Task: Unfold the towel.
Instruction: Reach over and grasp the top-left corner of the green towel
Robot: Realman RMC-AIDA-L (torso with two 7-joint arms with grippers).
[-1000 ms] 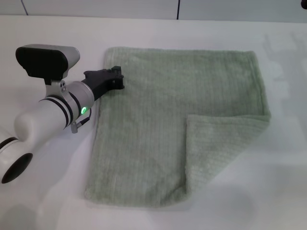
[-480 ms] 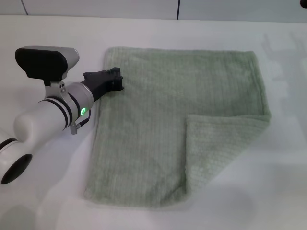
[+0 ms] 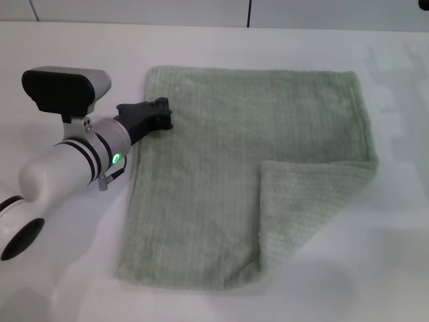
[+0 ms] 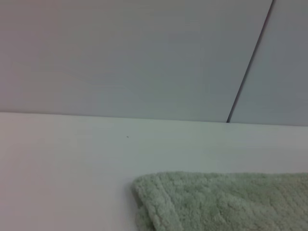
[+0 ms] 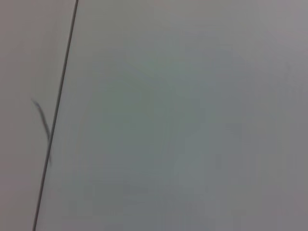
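Note:
The pale sage-green towel [image 3: 221,134] lies flat on the white table in the head view. Its near right part is folded over onto itself as a flap [image 3: 312,208]. My left gripper [image 3: 161,114] is low over the towel's left edge, near the far left corner. The left wrist view shows that far corner of the towel [image 4: 226,202] lying on the table, with nothing lifted. The right gripper is out of view, and the right wrist view shows only a plain grey wall.
The white table [image 3: 67,268] runs all round the towel. A grey panelled wall [image 3: 134,10] with a dark seam stands along the far edge. My left arm [image 3: 60,168] lies over the table's left side.
My left gripper has lowered slightly at the towel's left edge. The towel has not moved.

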